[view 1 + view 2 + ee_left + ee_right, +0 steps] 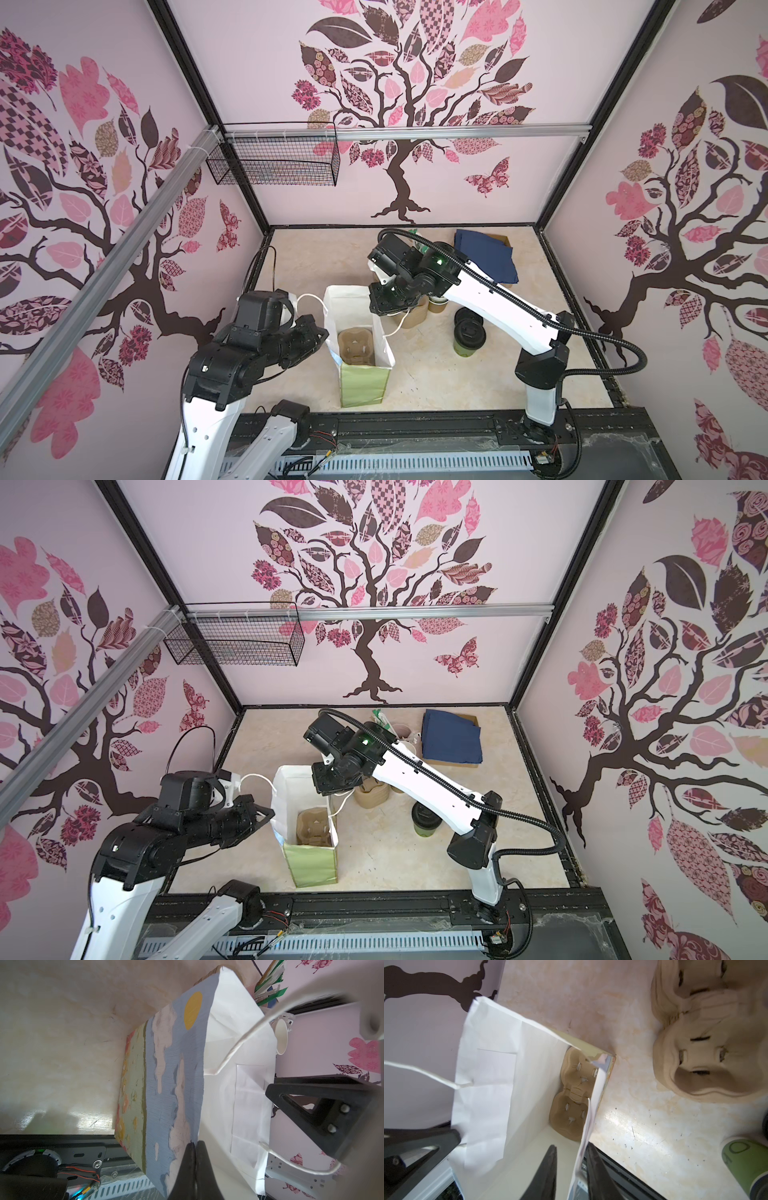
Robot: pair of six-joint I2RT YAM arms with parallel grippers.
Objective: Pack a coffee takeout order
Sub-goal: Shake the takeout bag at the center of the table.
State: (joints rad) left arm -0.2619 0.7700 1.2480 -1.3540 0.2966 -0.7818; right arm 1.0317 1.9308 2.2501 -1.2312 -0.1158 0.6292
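The paper bag (365, 384) stands upright near the front of the bench (457, 386), mouth open, and the pulp carrier (357, 348) sits already on its bottom. The left fingers (187, 1172) are together, pinched on the bag's left wall at the rim. The right fingers (547, 1174) are apart & straddle the opposite wall, with the paper between them but no clear squeeze, so I judge the bag is not held on this side. The lidded green cup (468, 343) stands upright on the bench, to the right of the bag and apart from it, just in front of the loose black lids (467, 318). So it lies right of the right fingers & more to the front; the right arm is clearly the nearer one. In the right wrist view the carrier's two wells lie in a line along the bag's longer side, approx. front-to-back. Next, I think, the cup must go straight down into one well. The navy napkin (484, 255) lies at the rear
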